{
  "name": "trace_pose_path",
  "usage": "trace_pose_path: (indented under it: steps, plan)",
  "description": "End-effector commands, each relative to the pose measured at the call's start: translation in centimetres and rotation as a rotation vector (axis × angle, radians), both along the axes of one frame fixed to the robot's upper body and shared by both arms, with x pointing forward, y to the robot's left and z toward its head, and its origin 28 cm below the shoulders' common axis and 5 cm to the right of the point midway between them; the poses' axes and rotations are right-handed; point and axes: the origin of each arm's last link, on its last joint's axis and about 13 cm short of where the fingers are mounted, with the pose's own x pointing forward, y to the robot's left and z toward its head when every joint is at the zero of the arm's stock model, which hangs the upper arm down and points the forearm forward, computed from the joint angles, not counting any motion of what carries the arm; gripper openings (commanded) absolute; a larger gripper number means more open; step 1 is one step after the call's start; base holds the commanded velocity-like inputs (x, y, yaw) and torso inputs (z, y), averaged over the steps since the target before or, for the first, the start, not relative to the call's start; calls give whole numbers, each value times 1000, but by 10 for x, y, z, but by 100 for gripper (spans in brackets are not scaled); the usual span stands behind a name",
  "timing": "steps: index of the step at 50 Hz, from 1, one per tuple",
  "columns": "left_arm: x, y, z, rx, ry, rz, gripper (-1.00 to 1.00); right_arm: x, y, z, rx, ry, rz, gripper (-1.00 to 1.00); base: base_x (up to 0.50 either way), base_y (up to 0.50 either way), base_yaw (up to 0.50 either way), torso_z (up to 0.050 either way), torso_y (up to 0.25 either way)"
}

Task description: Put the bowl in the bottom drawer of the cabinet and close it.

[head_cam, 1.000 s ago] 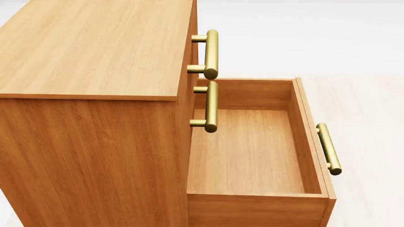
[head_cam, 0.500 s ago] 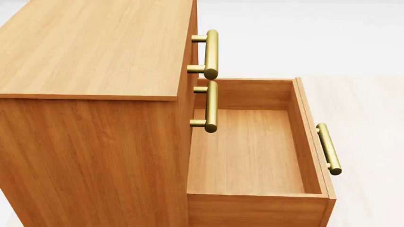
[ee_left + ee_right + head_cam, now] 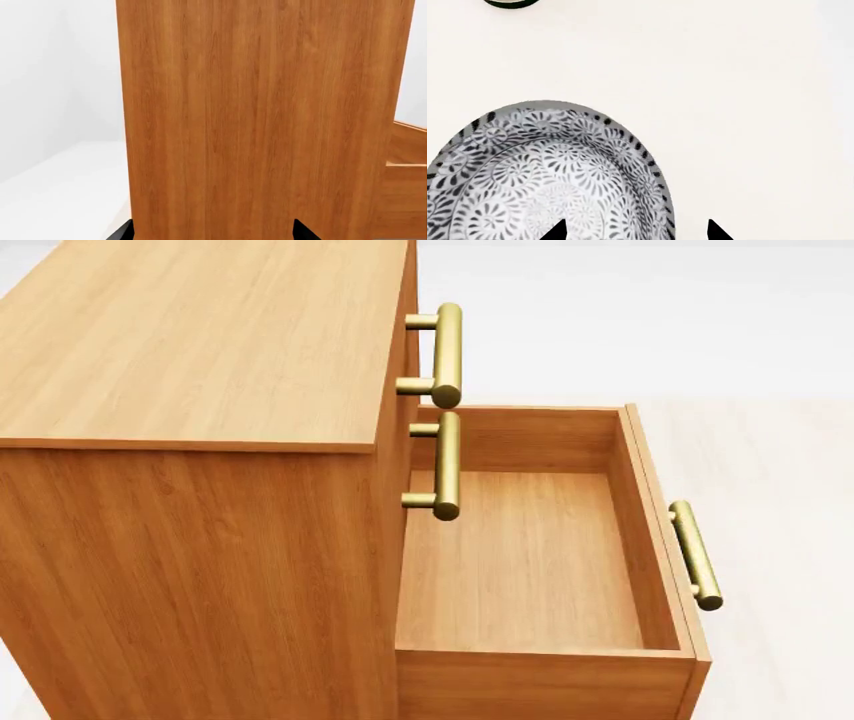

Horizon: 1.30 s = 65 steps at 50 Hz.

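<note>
The drawer (image 3: 534, 560) of the cabinet (image 3: 200, 350) stands pulled out and holds nothing; opening appears done; placing the bowl (image 3: 547, 175) and closing remain. The bowl sits on the pale tabletop (image 3: 747, 75), just ahead of the right hand (image 3: 636, 231); its 2 tips straddle the near rim, spread apart, contact not discernible. The left hand (image 3: 212, 231) faces the cabinet side, spread, empty.

**Count of things in view**

One cabinet (image 3: 200, 440); three brass bar handles, the lowest (image 3: 695, 555) on the single open bottom drawer (image 3: 534, 570). One patterned bowl (image 3: 547, 175). One dark round object (image 3: 510, 2), cut off at the edge.
</note>
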Motion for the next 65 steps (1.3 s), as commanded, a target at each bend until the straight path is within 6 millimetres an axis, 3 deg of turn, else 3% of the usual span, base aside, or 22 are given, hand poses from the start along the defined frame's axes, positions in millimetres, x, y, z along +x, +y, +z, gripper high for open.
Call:
trace_pose_path:
  steps: [1,2,3,15,24,34,65]
  plan:
    - [0,0,0,1,-1,0,100,-2,0,-11,77,7,22,100,0,0,0,0,0]
    - [0,0,0,1,-1,0,100,-2,0,-10,78,-1,27,100,0,0,0,0,0]
    - [0,0,0,1,-1,0,100,-2,0,-10,66,-7,28,-100,0,0,0,0,0]
    - [1,0,-1,4,0,0,100,0,6,1,-38,-60,96,-100,0,0,0,-1,0]
    - [1,1,-1,3,0,-1,100,0,12,24,-262,-142,203,-100,0,0,0,0,0]
    - [-1,0,1,4,-2,-2,100,1,17,41,-369,-207,269,-100,0,0,0,0,0]
    - [0,0,-1,6,-4,-1,100,43,37,118,-525,-352,443,-100,0,0,0,0,0]
